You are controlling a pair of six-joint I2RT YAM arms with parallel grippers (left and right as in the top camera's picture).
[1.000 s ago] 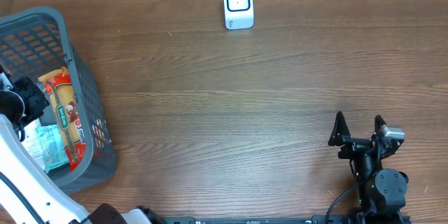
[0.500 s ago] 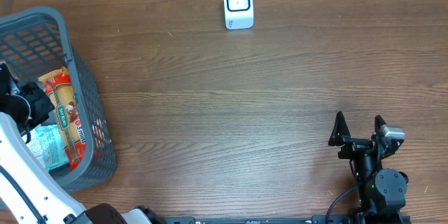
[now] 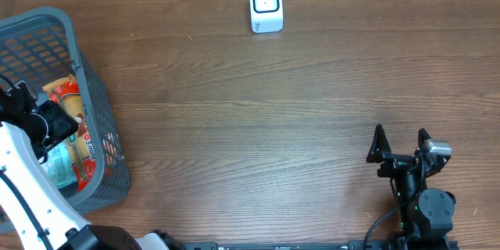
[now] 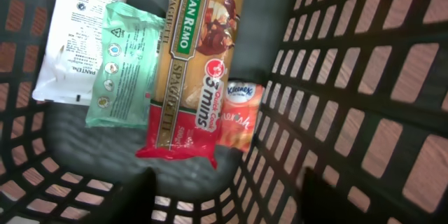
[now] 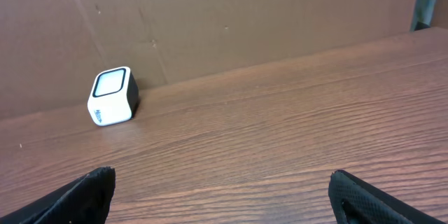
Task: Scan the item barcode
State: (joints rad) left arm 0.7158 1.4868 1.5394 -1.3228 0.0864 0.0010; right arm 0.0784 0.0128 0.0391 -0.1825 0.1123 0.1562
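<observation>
Lettering on spaghetti pack [image 4: 190, 63] reads from left wrist (illegible overhead).

Glossy white rounded left arm link [image 3: 22, 173], thin black cable [image 3: 17, 203] running along it. Matte black left hand [image 4: 231, 197], fingers blurred dark slabs. All-black right arm [image 3: 426, 203], round joint housing, small grey box [image 3: 437, 150] at wrist. Black right hand [image 3: 401, 133], two tapered pointed fingers [image 5: 87, 194].
</observation>
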